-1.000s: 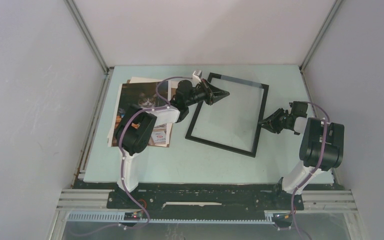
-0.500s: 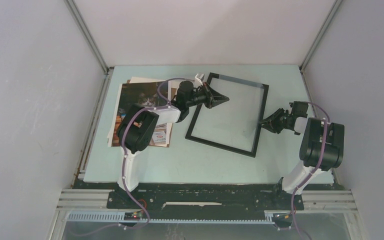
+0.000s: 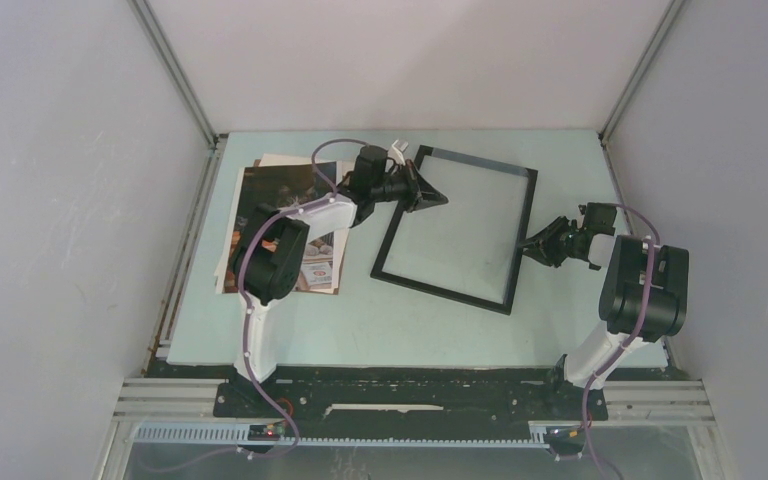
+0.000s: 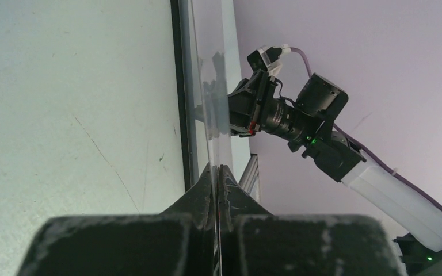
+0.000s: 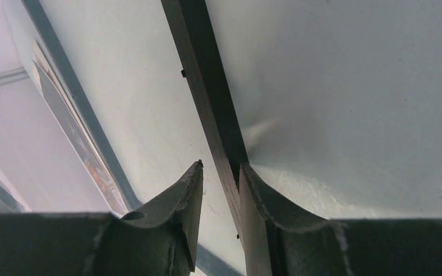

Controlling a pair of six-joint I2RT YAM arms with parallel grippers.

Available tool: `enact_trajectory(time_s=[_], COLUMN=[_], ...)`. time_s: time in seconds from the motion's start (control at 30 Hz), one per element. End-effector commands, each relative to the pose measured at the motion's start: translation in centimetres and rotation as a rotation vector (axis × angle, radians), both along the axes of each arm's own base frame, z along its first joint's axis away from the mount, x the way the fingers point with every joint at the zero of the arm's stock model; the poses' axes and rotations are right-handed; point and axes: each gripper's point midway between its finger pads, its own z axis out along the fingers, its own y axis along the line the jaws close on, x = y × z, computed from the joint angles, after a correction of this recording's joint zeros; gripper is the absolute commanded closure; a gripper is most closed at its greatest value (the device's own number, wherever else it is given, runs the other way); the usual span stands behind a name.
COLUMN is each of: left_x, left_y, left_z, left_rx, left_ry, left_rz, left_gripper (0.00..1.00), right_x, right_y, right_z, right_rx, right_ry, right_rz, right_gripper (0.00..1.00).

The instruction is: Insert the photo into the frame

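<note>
Photo (image 3: 270,192) lies flat at far left of the table (image 3: 380,330) on a white sheet (image 3: 280,160), partly under our left arm. It's a glossy print, dark, with the striped end nearest us and its long axis running near-to-far. Our left gripper (image 3: 434,197) is past it, over the frame's left rail, so the photo sits to the left of those fingers. The left arm is clearly the nearer one for the pick. Its fingers are pressed together. In the wrist view a thin clear edge runs out from the tips (image 4: 216,172), but we can't tell if it's actually pinched. Frame (image 3: 440,288) sits mid-table, well apart from the photo. It has thin black rails and a reflective pane (image 3: 460,225), and its long axis is also near-to-far, skewed slightly. Our right gripper (image 3: 527,245) straddles the right rail but isn't clamped on it (image 5: 221,172), one pad flush on the rail. We judge the photo needs a rightward slide, with little rotation to line it up.
</note>
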Motion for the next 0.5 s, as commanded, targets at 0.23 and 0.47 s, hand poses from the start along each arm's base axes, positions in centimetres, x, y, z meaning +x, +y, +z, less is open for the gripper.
enact_trajectory(time_s=[0.23, 0.47], left_x=[1.2, 1.6], left_y=[0.2, 0.5], left_z=[1.1, -0.4], left_rx=[0.112, 0.161], left_ry=[-0.138, -0.12], left_rz=[-0.032, -0.008], left_gripper=[1.0, 0.95], right_x=[0.4, 0.3], right_y=[0.0, 0.0], right_z=[0.1, 0.1], right_rx=[0.012, 0.004], right_ry=[-0.023, -0.019], right_rz=[0.003, 0.003], right_gripper=[0.62, 0.62])
